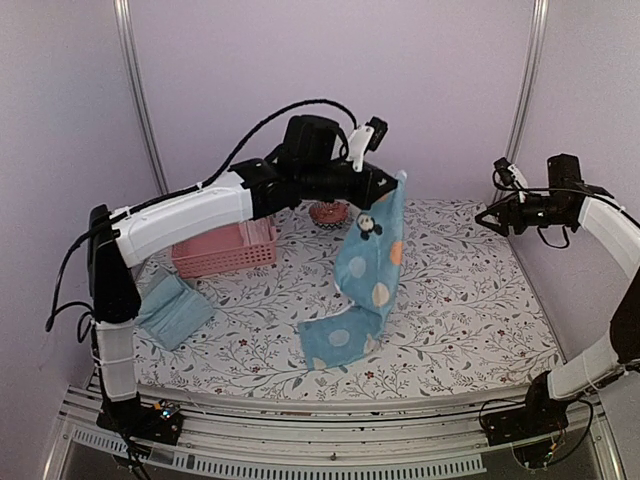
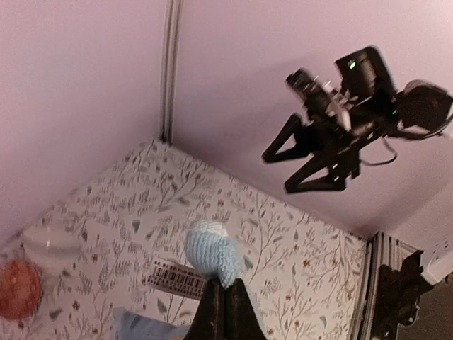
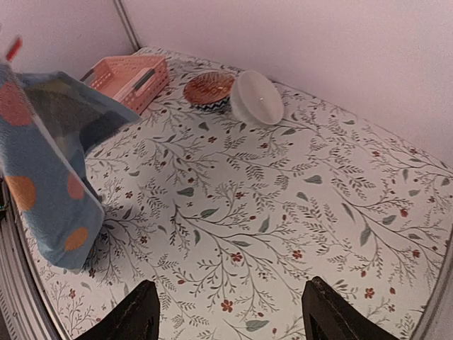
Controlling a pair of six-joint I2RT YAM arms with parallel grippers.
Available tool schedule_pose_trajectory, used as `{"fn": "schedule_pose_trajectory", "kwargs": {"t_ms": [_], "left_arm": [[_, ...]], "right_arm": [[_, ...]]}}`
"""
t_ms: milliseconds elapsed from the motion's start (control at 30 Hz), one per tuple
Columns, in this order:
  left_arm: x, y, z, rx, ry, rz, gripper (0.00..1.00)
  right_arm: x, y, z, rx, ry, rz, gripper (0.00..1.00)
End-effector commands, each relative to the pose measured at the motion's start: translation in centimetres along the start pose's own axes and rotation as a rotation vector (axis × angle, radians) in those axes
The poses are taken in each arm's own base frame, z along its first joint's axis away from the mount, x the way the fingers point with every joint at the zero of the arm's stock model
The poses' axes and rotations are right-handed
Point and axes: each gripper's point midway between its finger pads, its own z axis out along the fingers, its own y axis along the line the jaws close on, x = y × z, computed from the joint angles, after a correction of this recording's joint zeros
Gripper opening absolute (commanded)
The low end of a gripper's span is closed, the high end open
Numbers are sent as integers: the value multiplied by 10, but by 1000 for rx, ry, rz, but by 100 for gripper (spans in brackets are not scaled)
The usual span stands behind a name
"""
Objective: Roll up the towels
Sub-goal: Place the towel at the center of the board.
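Blue patterned towel [image 1: 372, 262], corner clamped in left gripper [image 1: 401, 180], grip half-hidden from above; right gripper [image 1: 492, 217] apart, empty.

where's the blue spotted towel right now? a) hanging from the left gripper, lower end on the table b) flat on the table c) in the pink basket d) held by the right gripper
A: the left gripper pinches the top corner of the towel, which hangs down to the table.
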Motion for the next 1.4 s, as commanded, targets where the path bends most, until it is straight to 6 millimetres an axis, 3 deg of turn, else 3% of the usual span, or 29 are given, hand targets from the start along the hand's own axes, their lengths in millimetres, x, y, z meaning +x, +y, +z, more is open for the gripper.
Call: {"fn": "schedule_pose_trajectory", "kwargs": {"t_ms": [0, 67, 167, 200, 300, 467, 533, 600, 667, 767, 900, 1000, 1133, 1167, 1267, 1367], "left_arm": [[-105, -122, -42, 320, -219, 260, 0], [-110, -157, -59, 390, -243, 342, 0], [-57, -174, -60, 467, -130, 374, 0], [-37, -170, -61, 466, -85, 360, 0], [55, -151, -57, 462, 118, 290, 0], [207, -107, -81, 381, 482, 175, 0], [255, -87, -96, 305, 635, 159, 0], [288, -58, -107, 174, 766, 146, 0], [304, -41, -116, 114, 826, 117, 0], [309, -28, -119, 76, 813, 88, 0], [317, -6, -122, 27, 794, 28, 0], [321, 8, -122, -12, 779, -21, 0], [322, 7, -122, 13, 768, -62, 0], [323, 4, -123, 34, 775, -68, 3], [326, -3, -128, 78, 803, -75, 28], [320, -1, -136, 82, 805, -66, 46]], "right_arm": [[-19, -25, -34, 60, -58, 71, 70], [-18, -22, -38, 71, -55, 46, 70], [-8, -15, -37, 58, -51, 40, 70], [-5, -14, -37, 57, -48, 39, 70], [7, -8, -34, 43, -38, 27, 71], [24, -3, -30, 35, -15, -22, 71], [27, -3, -29, 33, -9, -40, 71], [27, -3, -27, 14, -7, -51, 71], [27, -1, -23, -23, -4, -39, 71], [41, -7, -7, -36, 74, -15, 64], [84, -16, 20, -13, 279, 36, 50], [120, -29, 25, 34, 418, 73, 49], [172, -42, 28, 87, 592, 133, 45], [181, -41, 30, 81, 615, 151, 45], [200, -37, 35, 52, 658, 200, 45], [210, -32, 39, 17, 678, 244, 45]]}}
